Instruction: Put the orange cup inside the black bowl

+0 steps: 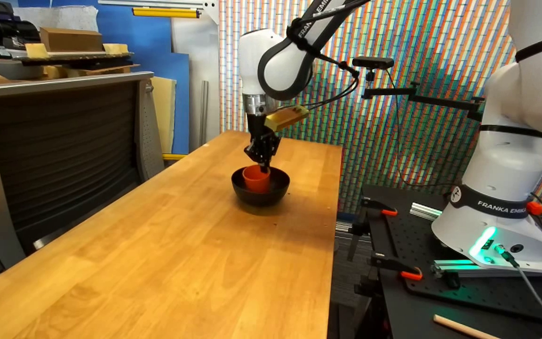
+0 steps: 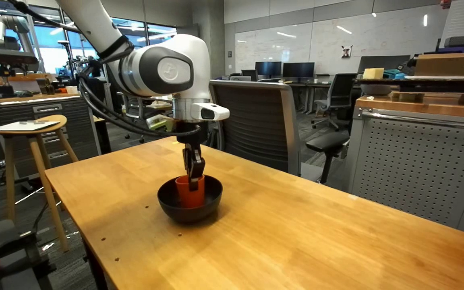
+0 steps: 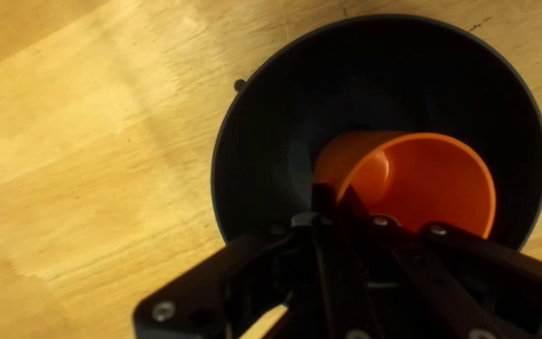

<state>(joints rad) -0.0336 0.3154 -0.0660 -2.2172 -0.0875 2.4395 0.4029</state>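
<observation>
The orange cup [image 2: 190,198] is pinched at its rim by the Robotiq gripper [image 3: 338,197] inside the black bowl [image 2: 188,216], nearer one long edge of the wooden table [image 1: 195,263].

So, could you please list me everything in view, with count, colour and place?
Long brown wooden table: 1, brown, foreground
Shallow round black bowl: 1, black, on the table
Small tapered orange plastic cup: 1, orange, inside the bowl
Dark office chairs: at least 2, dark, beside the table and farther back
Brown cardboard box: 1, brown, background
Round wooden stool: 1, brown, near the table
Flat black monitors: at least 2, black, background
Other things: not countable, mixed colours, background
White jointed robot arm: 1, white and black, over the table
Black two-fingered gripper: 1, black, closed on the cup's wall
</observation>
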